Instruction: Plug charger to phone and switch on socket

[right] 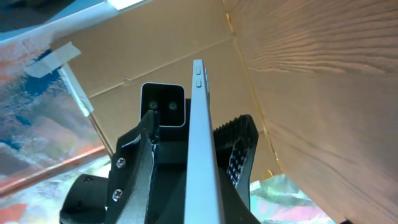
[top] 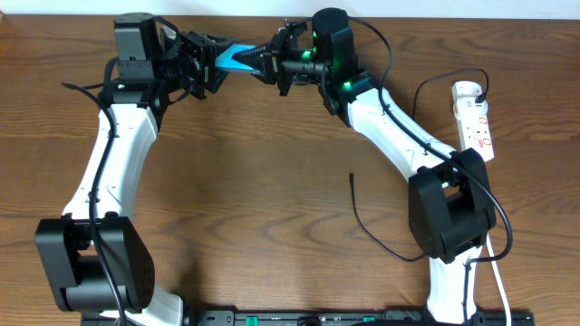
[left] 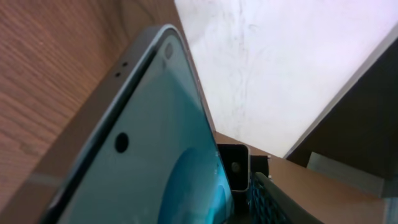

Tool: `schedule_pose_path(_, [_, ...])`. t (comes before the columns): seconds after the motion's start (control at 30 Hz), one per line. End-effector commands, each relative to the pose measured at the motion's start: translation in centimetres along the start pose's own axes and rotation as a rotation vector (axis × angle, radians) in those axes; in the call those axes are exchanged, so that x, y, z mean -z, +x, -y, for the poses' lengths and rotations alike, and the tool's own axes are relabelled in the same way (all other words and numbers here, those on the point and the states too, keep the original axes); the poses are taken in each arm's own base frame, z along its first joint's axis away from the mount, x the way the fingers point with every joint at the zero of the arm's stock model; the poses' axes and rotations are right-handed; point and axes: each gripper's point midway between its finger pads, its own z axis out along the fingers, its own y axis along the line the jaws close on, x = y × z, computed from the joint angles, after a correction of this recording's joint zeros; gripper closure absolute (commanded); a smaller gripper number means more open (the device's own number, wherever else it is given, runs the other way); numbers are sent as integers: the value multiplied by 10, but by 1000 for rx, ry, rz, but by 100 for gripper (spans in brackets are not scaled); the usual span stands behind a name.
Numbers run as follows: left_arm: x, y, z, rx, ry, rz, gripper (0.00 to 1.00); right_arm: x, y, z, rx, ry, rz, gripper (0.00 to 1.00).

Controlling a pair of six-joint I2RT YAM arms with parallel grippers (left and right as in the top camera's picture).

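Note:
The phone, teal screen up, is held in the air at the back of the table between the two arms. My right gripper is shut on one end; in the right wrist view the phone shows edge-on and centred. My left gripper is open, its fingers on either side of the other end; the screen fills the left wrist view at a slant. The charger's black cable lies on the table with its plug tip free. The socket, a white power strip, lies at the right edge.
The charger cable curves from its tip down toward the right arm's base. The strip's white cord runs down past the right arm's base. The far table edge runs just behind the held phone.

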Motion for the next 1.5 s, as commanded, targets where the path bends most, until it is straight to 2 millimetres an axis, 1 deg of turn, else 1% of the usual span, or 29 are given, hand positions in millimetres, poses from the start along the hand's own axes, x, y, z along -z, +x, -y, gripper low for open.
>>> schedule_pose_path(0.0, [0, -1, 3, -36, 6, 7, 50, -5, 17, -9, -39, -11, -52, 99])
schedule_pose_path(0.13, [0, -1, 3, -38, 9, 8, 51, -5, 17, -9, -60, -12, -49, 99])
schedule_pose_path(0.17, [0, -1, 4, -41, 11, 9, 55, -5, 16, -9, -62, -12, -49, 99])
schedule_pose_path(0.2, [0, -2, 4, -37, 11, 9, 66, -5, 17, -9, -70, -13, -49, 99])
schedule_pose_path(0.27, [0, -2, 4, -37, 10, 12, 73, -5, 17, -10, -69, -14, -50, 99])
schedule_pose_path(0.33, [0, -2, 4, -36, 10, 12, 78, -5, 16, -10, -69, -14, -49, 99])
schedule_pose_path(0.5, [0, -3, 4, -36, 9, 15, 78, -5, 17, -10, -75, -14, -50, 99])
schedule_pose_path(0.63, [0, -3, 4, -37, 10, 17, 81, -5, 17, -10, -76, -14, -51, 99])
schedule_pose_path(0.73, [0, -4, 5, -43, 15, 21, 91, -6, 18, -10, -92, -14, -54, 99])
schedule_pose_path(0.77, [0, -4, 7, -47, 19, 22, 92, -6, 19, -11, -89, -20, -56, 99])
schedule_pose_path(0.9, [0, -5, 7, -47, 19, 26, 92, -7, 21, -16, -91, -34, -63, 99])
schedule_pose_path(1.2, [0, -5, 7, -47, 19, 27, 93, -8, 23, -16, -95, -34, -68, 99])
schedule_pose_path(1.23, [0, -5, 6, -47, 18, 29, 93, -8, 23, -16, -95, -34, -68, 97])
schedule_pose_path(1.33, [0, -5, 6, -47, 18, 30, 93, -8, 23, -16, -95, -34, -68, 78])
schedule_pose_path(1.43, [0, -6, 6, -47, 17, 33, 93, -8, 23, -16, -95, -33, -71, 71])
schedule_pose_path(1.47, [0, -6, 6, -47, 17, 33, 93, -8, 23, -16, -95, -33, -71, 70])
